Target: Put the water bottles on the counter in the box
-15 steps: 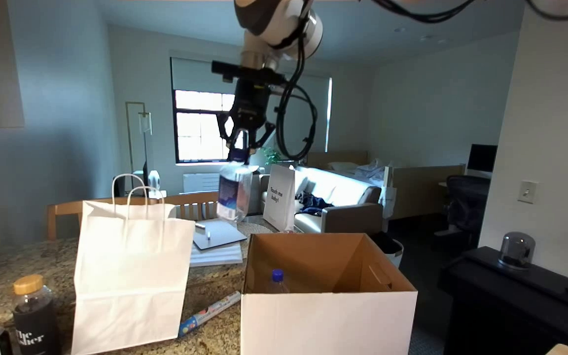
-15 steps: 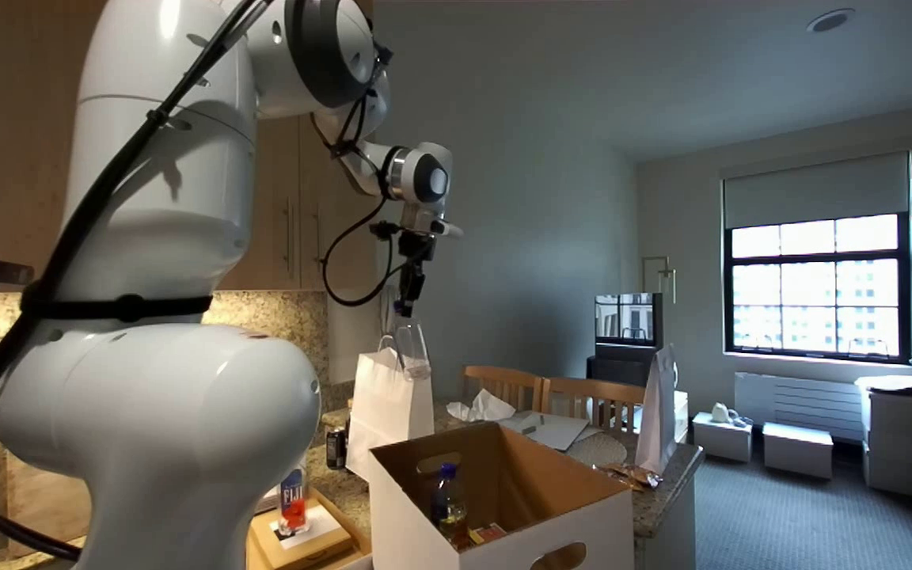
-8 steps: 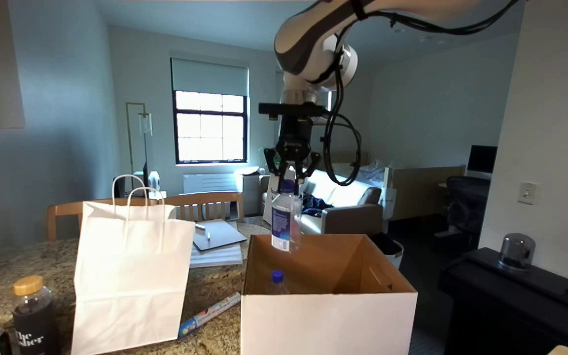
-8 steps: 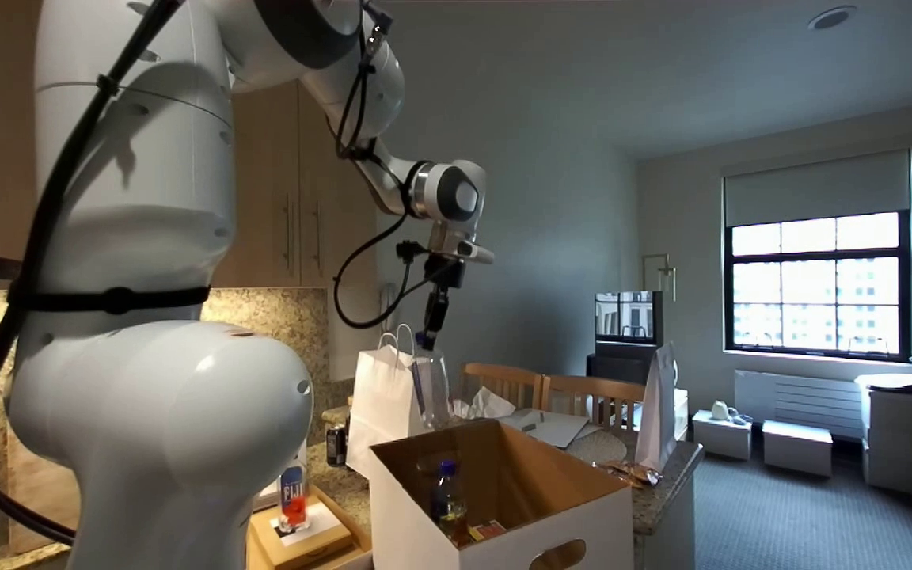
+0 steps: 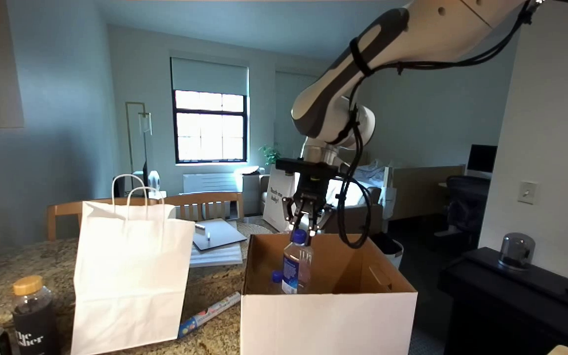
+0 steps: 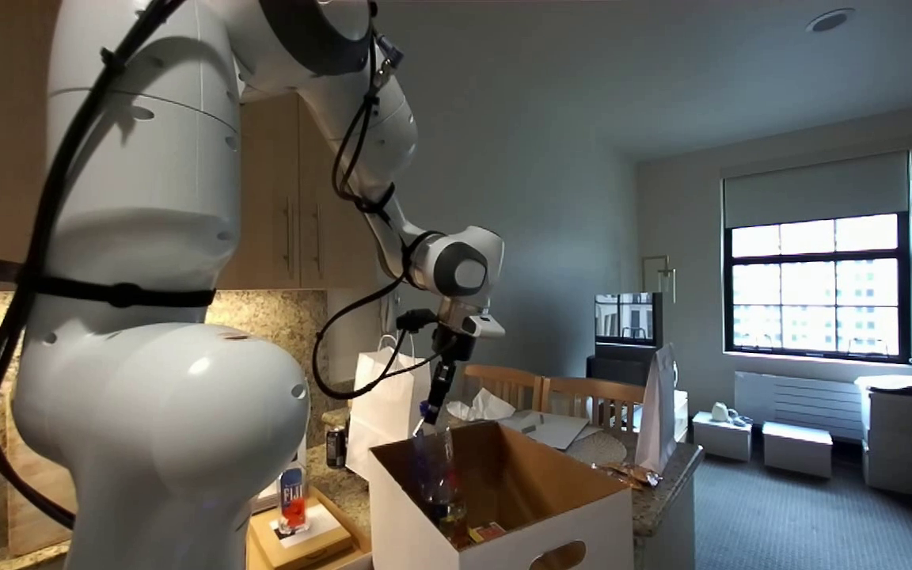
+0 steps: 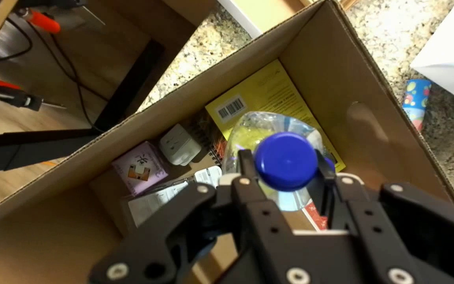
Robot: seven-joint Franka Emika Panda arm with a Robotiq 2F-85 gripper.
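My gripper [image 5: 302,231] is shut on the neck of a clear water bottle [image 5: 296,271], just under its blue cap [image 7: 286,161]. The bottle hangs slightly tilted inside the box [image 5: 328,325]; its base is hidden behind the front wall. In an exterior view the gripper [image 6: 429,415] is just above the rim of the box [image 6: 590,526]. Another blue-capped bottle [image 5: 277,276] stands in the box, partly hidden by the held one. A FIJI bottle [image 6: 293,499] stands on a flat package beside the box. The counter [image 5: 210,286] is speckled stone.
A white paper bag [image 5: 131,276] stands beside the box, and a tube [image 5: 210,314] lies between them. An orange-capped bottle [image 5: 35,320] is at the near left. Inside the box are a yellow notebook [image 7: 258,90], a white adapter [image 7: 179,145] and a pink packet [image 7: 140,169].
My gripper has carried the bottle from above the counter near the paper bag to over the box, then lowered it below the rim. The grip has stayed shut on it.
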